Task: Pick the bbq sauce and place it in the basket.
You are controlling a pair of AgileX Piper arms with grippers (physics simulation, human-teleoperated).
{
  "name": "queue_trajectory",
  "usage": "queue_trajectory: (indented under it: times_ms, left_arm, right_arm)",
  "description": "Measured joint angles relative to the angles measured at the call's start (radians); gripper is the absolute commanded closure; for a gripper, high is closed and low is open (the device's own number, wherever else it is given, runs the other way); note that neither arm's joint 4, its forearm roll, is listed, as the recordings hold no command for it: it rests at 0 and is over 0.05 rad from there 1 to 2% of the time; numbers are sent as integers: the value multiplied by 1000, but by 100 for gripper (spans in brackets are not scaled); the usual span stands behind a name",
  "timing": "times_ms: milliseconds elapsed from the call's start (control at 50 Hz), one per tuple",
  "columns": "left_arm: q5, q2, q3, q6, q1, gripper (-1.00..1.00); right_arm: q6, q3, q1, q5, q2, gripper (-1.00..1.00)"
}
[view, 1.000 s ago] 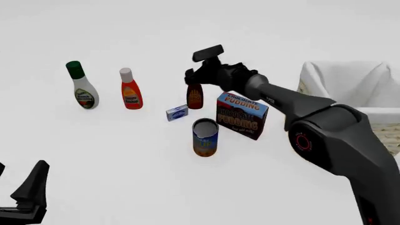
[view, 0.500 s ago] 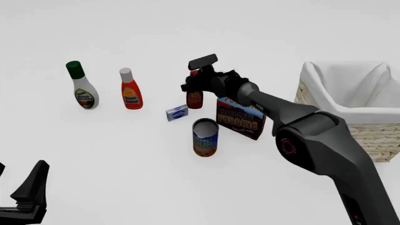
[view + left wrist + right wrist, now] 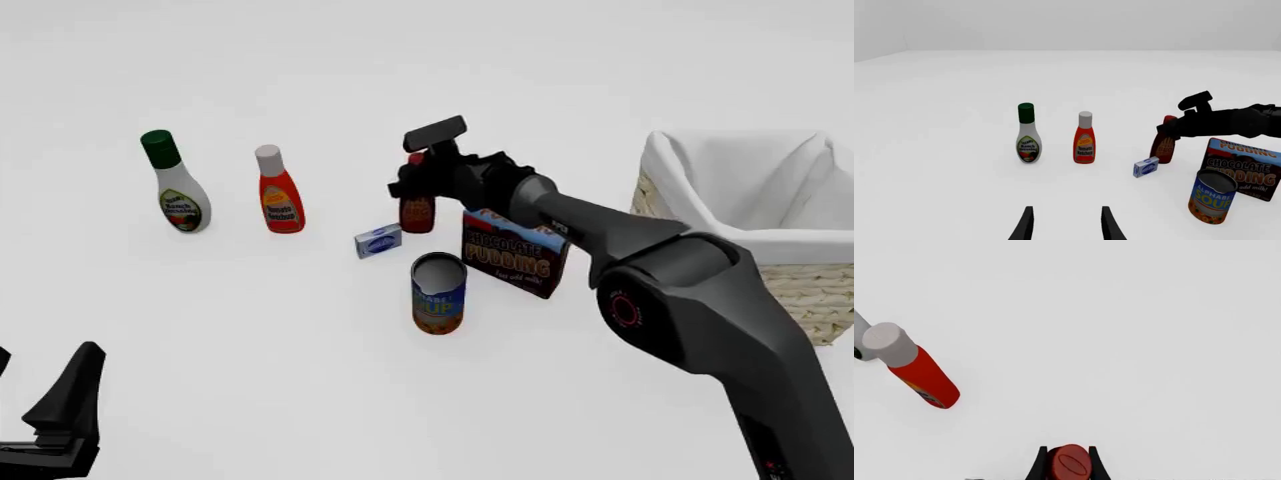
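Note:
The bbq sauce, a dark reddish-brown bottle with a red cap, stands upright on the table between the small blue box and the pudding box. My right gripper reaches down over it and is shut on its neck. In the right wrist view the red cap sits tight between the two fingers. The bottle also shows in the left wrist view. The basket, wicker with white lining, stands at the far right. My left gripper is open and empty at the near left.
An orange-red ketchup bottle and a white bottle with a green cap stand to the left. A small blue box, a soup can and a chocolate pudding box crowd around the bbq sauce.
My right gripper came down from above the bbq sauce and settled around its neck. The bottle has stayed on the table. The left arm has not moved.

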State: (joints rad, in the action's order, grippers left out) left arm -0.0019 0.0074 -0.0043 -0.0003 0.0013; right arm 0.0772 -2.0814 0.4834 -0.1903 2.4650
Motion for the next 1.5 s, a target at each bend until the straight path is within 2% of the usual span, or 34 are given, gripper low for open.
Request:
queue_trajectory:
  times_ms: [160,340,900,1100,1500]
  left_arm:
    - [0,0,0,0,0,-100]
    - [0,0,0,0,0,-100]
    - [0,0,0,0,0,-100]
    - [0,0,0,0,0,-100]
    - [0,0,0,0,0,-100]
  right_arm:
    - [12,-8,-3,-23,-20,100]
    - [34,-98,-13,-91,-21,100]
    - [97,-86,-4,-172,-197,100]
    - [120,-42,-3,-187,-289,100]
    - [163,163,-37,-172,-524,100]
